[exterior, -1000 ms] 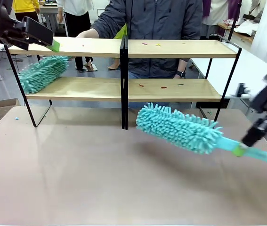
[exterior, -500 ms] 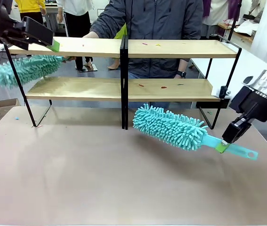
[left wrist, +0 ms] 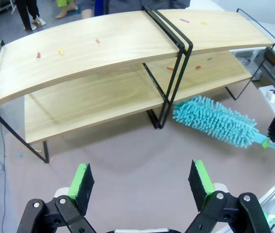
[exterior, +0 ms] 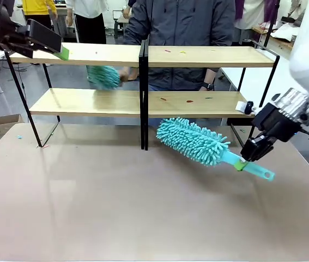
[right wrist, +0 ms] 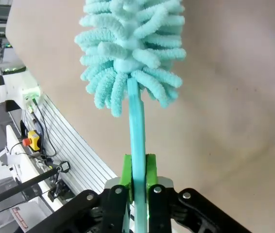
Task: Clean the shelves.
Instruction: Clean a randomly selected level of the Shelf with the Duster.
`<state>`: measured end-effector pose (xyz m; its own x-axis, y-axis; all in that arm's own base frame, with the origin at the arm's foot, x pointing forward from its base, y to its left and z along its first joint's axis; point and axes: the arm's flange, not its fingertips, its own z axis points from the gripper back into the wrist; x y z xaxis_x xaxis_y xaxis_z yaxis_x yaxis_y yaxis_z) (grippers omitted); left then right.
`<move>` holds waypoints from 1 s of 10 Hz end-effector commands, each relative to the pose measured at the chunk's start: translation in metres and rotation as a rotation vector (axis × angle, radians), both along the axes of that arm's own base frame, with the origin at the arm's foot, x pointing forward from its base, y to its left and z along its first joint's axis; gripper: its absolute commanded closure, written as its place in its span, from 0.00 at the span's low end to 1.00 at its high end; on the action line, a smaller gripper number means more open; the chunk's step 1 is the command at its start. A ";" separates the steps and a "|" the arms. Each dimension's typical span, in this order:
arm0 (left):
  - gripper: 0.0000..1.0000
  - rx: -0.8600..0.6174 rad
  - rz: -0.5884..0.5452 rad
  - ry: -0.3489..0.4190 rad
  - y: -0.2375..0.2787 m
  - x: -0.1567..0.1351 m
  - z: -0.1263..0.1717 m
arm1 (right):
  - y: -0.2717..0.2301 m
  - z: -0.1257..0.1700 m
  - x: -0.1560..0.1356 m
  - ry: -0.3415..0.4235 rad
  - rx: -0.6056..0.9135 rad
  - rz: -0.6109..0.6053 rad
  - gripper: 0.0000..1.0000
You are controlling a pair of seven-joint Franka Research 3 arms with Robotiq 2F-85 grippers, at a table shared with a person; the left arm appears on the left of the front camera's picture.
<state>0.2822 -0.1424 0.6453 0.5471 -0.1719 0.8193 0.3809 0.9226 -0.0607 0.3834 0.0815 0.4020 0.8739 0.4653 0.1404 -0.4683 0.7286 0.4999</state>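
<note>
Dusters at the shelves (exterior: pixel 208 57)
Right gripper (exterior: pixel 243 162) clamps a teal duster's (exterior: pixel 192 141) handle above the table (exterior: pixel 89 207); left gripper (left wrist: pixel 141 178) gapes empty; a person's duster (exterior: pixel 104 76) sweeps between the left boards.

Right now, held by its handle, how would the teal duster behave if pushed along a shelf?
Probably light: the right gripper holds the duster out sideways by its thin handle. The fluffy head likely squashes softly against the shelves. The flat handle may flex.

Left gripper (left wrist: pixel 142 180) hangs high at far left, fingers spread; right gripper (exterior: pixel 245 160), low right, clamps a duster handle (exterior: pixel 260 172).
</note>
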 end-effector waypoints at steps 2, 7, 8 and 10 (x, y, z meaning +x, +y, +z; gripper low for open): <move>0.00 -0.007 -0.003 -0.009 0.001 0.000 0.000 | 0.013 -0.017 0.030 0.058 0.009 0.006 0.88; 0.00 -0.007 -0.003 -0.009 0.001 0.000 0.000 | 0.014 -0.055 0.060 0.047 0.001 -0.170 0.88; 0.00 -0.007 -0.003 -0.009 0.001 0.000 0.000 | 0.005 -0.062 0.061 0.066 -0.017 -0.229 0.88; 0.00 -0.007 -0.003 -0.009 0.001 0.000 0.000 | -0.018 -0.058 0.053 0.040 -0.036 -0.358 0.88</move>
